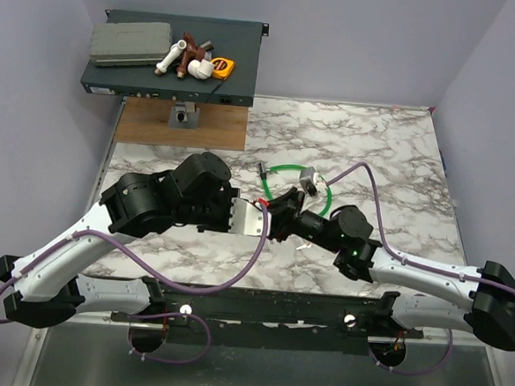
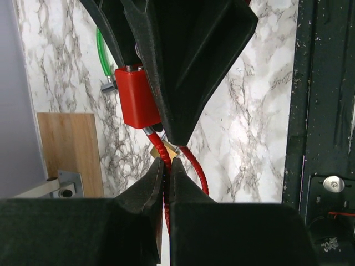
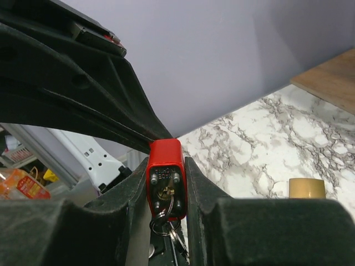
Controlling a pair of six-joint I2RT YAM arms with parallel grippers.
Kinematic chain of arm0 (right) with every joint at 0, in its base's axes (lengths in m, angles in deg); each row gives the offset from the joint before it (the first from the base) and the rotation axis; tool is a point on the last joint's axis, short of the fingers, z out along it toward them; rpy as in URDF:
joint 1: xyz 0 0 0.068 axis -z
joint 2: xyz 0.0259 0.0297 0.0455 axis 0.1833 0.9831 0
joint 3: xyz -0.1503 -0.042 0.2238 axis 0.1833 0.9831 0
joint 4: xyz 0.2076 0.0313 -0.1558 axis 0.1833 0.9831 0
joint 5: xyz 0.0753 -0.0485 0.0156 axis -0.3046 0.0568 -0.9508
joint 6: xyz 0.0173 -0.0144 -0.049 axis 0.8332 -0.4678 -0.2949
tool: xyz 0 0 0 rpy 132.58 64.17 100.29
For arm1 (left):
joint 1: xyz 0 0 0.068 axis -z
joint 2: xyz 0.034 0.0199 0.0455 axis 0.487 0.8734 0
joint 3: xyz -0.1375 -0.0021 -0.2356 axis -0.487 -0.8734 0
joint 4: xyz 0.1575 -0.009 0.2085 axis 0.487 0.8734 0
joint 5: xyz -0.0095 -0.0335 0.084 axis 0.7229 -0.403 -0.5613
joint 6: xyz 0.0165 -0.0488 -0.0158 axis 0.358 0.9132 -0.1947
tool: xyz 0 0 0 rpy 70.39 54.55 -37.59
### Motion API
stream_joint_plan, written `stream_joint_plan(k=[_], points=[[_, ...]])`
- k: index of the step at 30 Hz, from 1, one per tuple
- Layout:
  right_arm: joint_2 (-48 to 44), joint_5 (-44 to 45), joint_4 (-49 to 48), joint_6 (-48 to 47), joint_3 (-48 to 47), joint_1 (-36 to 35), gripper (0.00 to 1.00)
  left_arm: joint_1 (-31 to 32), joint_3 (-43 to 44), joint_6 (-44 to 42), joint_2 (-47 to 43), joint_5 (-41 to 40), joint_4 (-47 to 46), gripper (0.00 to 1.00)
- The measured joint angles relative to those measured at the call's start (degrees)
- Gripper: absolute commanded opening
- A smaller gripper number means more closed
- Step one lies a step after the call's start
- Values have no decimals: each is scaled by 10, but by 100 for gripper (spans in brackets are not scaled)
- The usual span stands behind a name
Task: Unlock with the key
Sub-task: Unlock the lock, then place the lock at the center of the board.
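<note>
A red padlock (image 3: pixel 165 169) with a red cable shackle (image 2: pixel 194 166) hangs between my two grippers above the marble table (image 1: pixel 375 157). My right gripper (image 3: pixel 165 166) is shut on the padlock's body, its keyhole face towards the camera. The small silvery key (image 3: pixel 168 192) sits in the keyhole, and a key ring with more keys (image 3: pixel 177 235) hangs below it. My left gripper (image 2: pixel 166 163) is shut on the red cable just below the lock body (image 2: pixel 136 100). In the top view the two grippers meet at mid-table, with a bit of red (image 1: pixel 261 202) showing.
A green cable loop (image 1: pixel 327 191) with a silvery lock (image 1: pixel 309 181) lies just behind the grippers. A wooden board (image 1: pixel 183 123) and a dark case (image 1: pixel 174 63) holding pipe fittings stand at the back left. A tan object (image 3: pixel 307 188) sits on the marble.
</note>
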Motion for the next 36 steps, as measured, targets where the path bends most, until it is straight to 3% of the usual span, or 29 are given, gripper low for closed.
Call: stream_joint_plan(k=[7,14,17,20,22,23,24,29,36], points=[[-34,50,-31,24,42,-4,1,-21,-33,-5,-18,7,-43,0],[-57,116,-111,49,66,-1,1,-156,0,19,-45,67,-32,0],[-61,117,-126,52,64,3,1,-171,-31,31,-87,88,-47,0],[-57,108,-125,54,64,3,1,-177,-58,53,-116,87,-61,22],[-52,95,-111,53,57,5,1,-192,-58,71,-118,67,-81,59],[-50,90,-99,52,50,6,1,-200,-58,79,-117,54,-87,86],[-48,86,-87,51,44,6,1,-208,-57,85,-115,42,-92,98],[-43,61,-45,44,42,9,1,-275,5,129,-65,16,-73,98],[2,33,5,30,40,9,1,-411,72,153,-10,81,-27,98]])
